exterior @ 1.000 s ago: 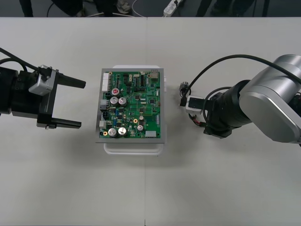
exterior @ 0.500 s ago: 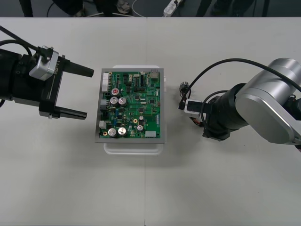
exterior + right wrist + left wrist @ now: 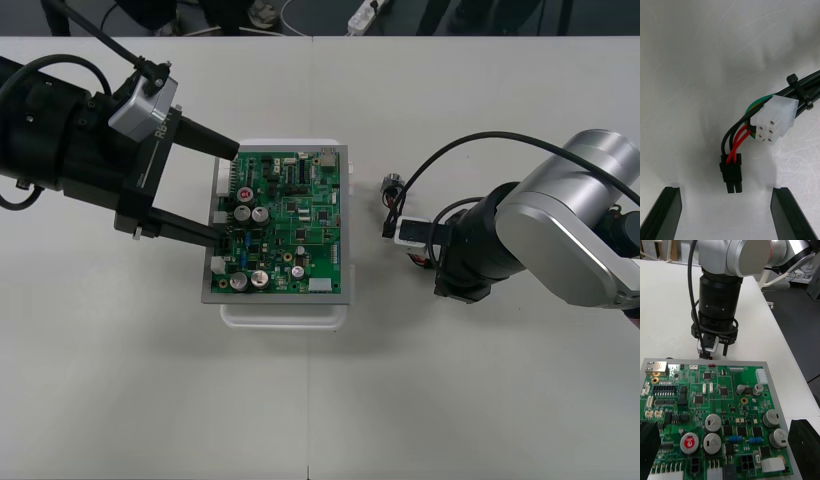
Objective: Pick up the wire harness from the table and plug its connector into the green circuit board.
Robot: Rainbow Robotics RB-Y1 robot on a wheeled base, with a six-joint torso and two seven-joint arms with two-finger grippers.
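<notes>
So the wire harness point(image 3: 392, 205) is lying unplugged on the worktop point(image 3: 480, 380) just right of the green circuit board point(image 3: 283, 222), with the right jaws hanging spread wide either side of its black plug point(image 3: 731, 175), while the left jaws are hovering released over the board's left edge.

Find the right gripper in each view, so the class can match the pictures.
Front: right gripper, right of the board, at the harness.
Right wrist: its open fingers flank the plug.
Left wrist: right gripper upright beyond the board.
Landmark: the board in front and left wrist; the harness ties in the right wrist.
</notes>
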